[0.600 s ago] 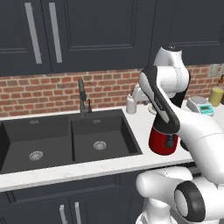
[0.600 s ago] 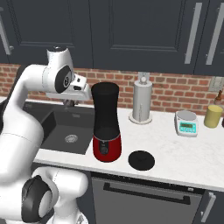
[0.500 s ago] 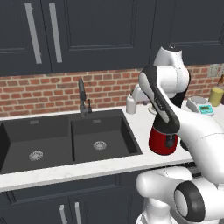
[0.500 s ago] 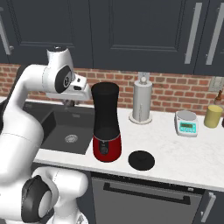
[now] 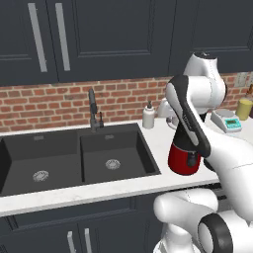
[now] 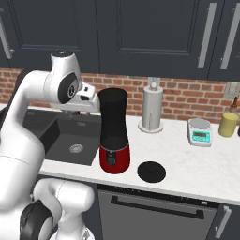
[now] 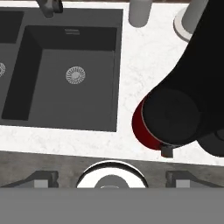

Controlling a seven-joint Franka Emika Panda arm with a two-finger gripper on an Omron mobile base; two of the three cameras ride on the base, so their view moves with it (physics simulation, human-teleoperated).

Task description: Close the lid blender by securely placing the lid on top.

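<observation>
no readable text anywhere — no words, brands, numbers or signs.

the kitchen scale (image 6: 200,132) has a small teal display panel, but whatever is on it is too small and blurred to read — the blender (image 6: 114,132) carries a tiny dark control on its red base with no legible marking, and the same holds from the hand view, where the base shows a small grey tab without lettering. the cabinet doors, brick backsplash, soap bottle (image 5: 148,116) and yellow jar (image 6: 228,124) are plain, bearing no label that can be made out.
</observation>
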